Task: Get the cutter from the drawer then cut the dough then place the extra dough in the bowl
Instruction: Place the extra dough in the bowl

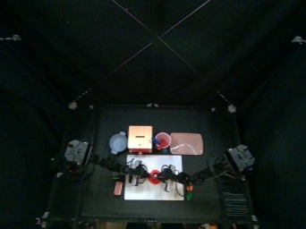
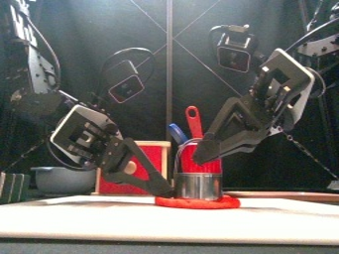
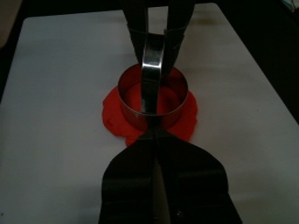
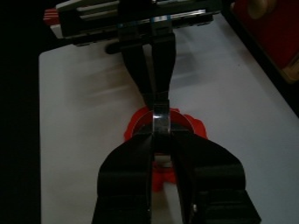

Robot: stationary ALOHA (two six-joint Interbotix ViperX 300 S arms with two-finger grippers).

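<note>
The round metal cutter [image 3: 153, 90] stands on the red dough [image 3: 121, 114] on the white cutting board [image 3: 70, 70]. My right gripper [image 4: 160, 122] is shut on the cutter's wire handle [image 3: 156, 51] and holds it from above. From the other side my left gripper [image 3: 158, 137] comes in low, jaws shut, its tips pinched at the dough just outside the cutter's wall. In the front view the cutter [image 2: 199, 186] sits flat on the dough [image 2: 199, 202] between both grippers.
A red cup [image 2: 187, 157] with a blue and a red knife stands right behind the cutter. The wooden box [image 1: 141, 136] has the blue-grey bowl [image 1: 117, 141] to its left and the pink tray [image 1: 188, 141] to its right, all behind the board [image 1: 167, 192].
</note>
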